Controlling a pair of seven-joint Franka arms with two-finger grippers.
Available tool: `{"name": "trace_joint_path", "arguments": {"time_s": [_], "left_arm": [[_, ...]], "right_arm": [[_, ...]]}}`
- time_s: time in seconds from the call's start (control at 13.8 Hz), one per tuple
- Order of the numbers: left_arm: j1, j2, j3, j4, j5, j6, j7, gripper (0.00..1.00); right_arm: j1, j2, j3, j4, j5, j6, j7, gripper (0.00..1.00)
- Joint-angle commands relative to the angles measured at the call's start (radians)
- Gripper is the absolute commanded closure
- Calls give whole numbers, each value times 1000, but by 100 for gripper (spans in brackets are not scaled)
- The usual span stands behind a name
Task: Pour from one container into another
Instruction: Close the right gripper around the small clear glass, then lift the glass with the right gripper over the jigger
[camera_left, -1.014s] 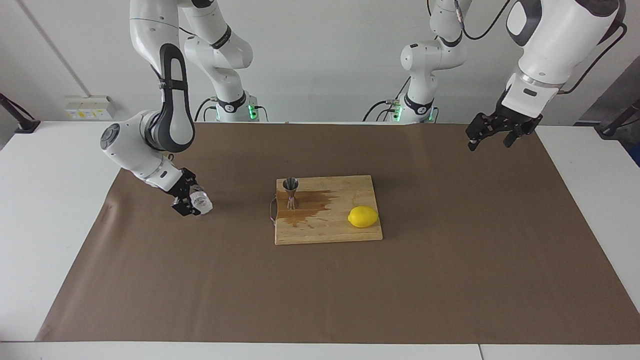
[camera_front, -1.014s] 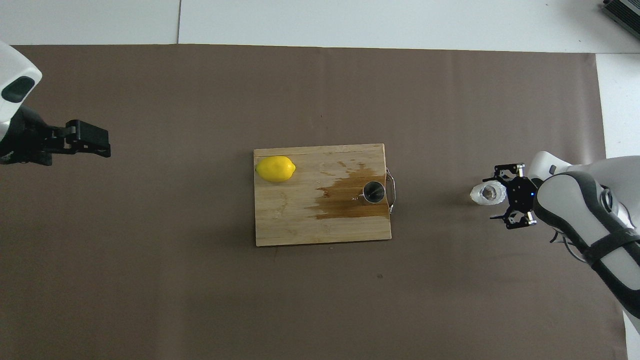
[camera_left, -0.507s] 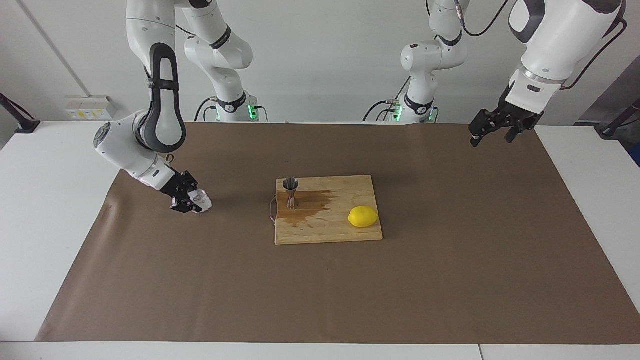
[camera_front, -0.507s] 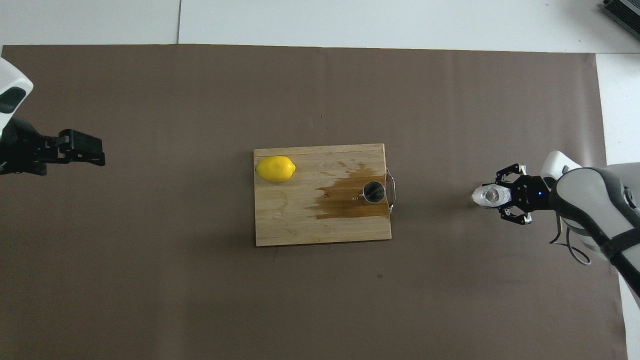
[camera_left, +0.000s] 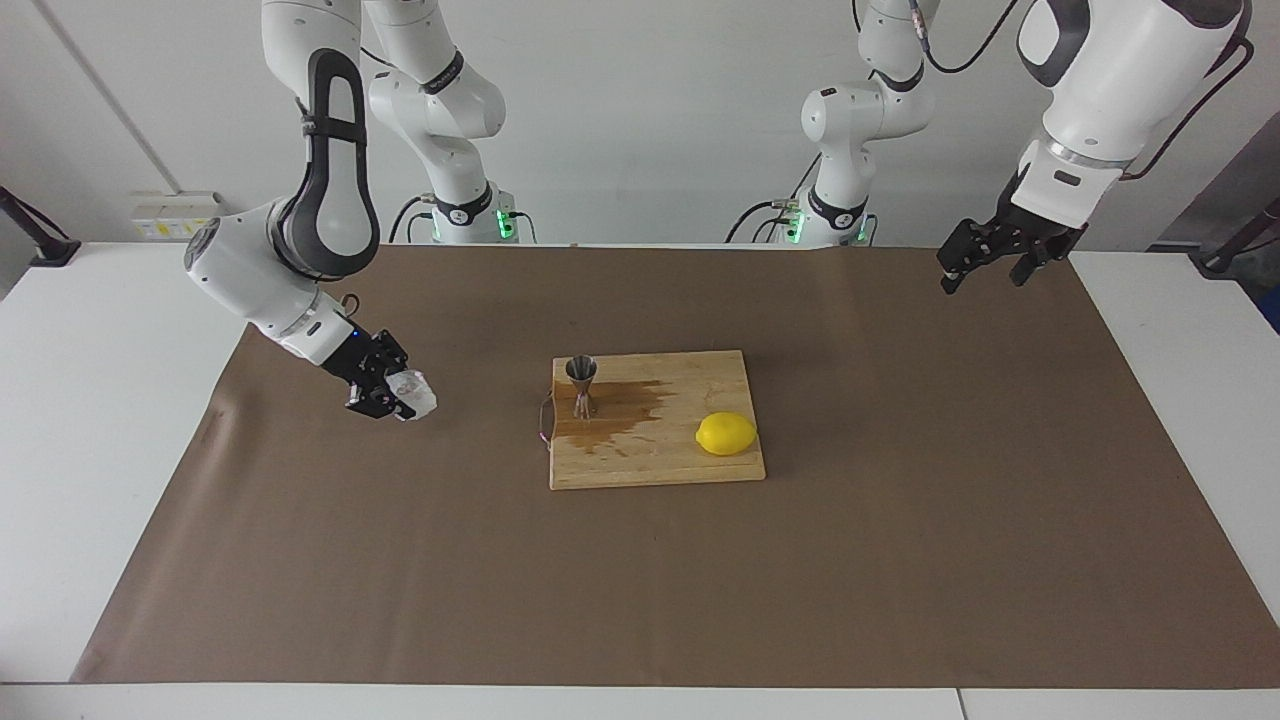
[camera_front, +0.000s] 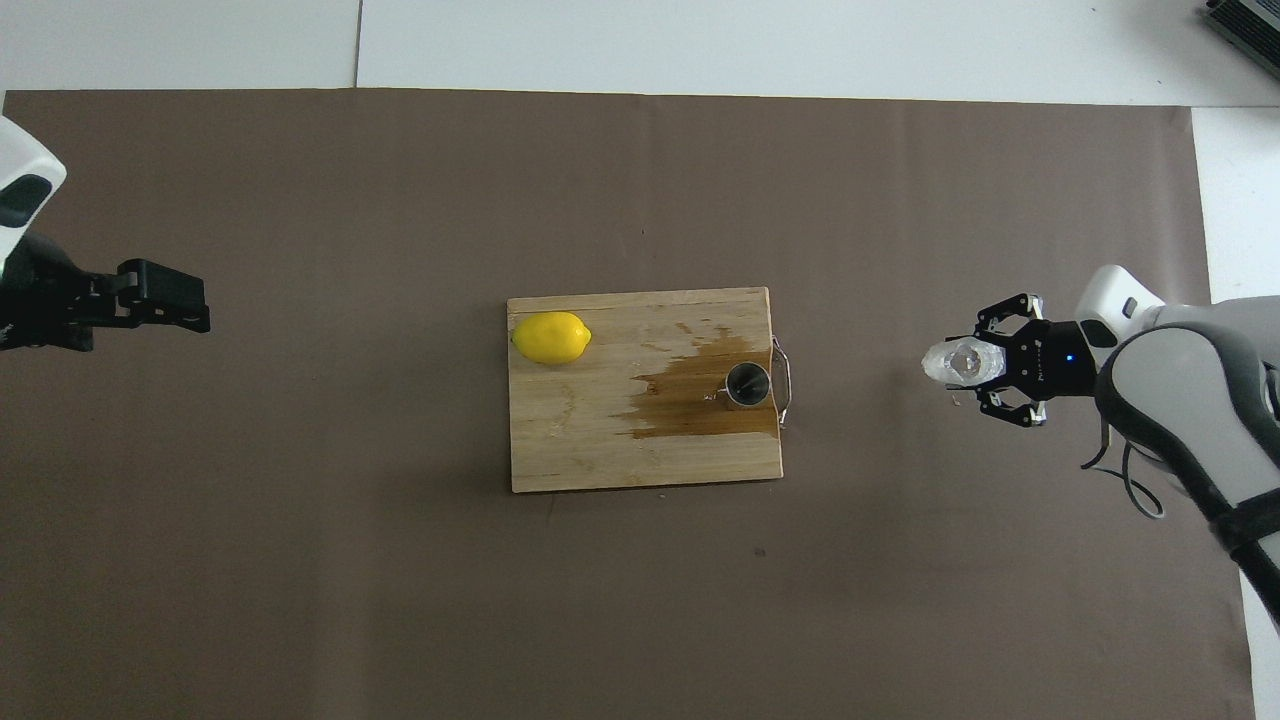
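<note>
Facing view: my right jaws (camera_left: 392, 393) are clamped on the faceted, icy-clear glass tumbler (camera_left: 411, 393), tilted over the brown paper at my right arm's end of the desk. The steel hourglass jigger (camera_left: 581, 386) stands upright on the wet wooden board (camera_left: 655, 462), with a smooth yellow lemon (camera_left: 726, 434) on the same board.

Overhead view: my left jaws (camera_front: 165, 296) wait, spread apart, over the paper.

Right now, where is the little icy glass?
The glass is in the right hand, over the brown paper toward the right arm's end of the table, beside the cutting board.
</note>
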Motion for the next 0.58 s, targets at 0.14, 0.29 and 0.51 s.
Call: {"name": "trace_joint_path", "arguments": {"time_s": [0.14,0.29,0.51], "left_arm": [[8,-32,0,-29,-14,-6,4,0],[8,-32,1,-29,-14,-6,4,0],[8,-32,0,-29,-14,-6,4,0]], "right_arm": [[79,-32,5,64,-86,-62,236,100],[133,-45,6,100,-167,-70,350,100],[213,-52,6,147,-302,-76,499,100]]}}
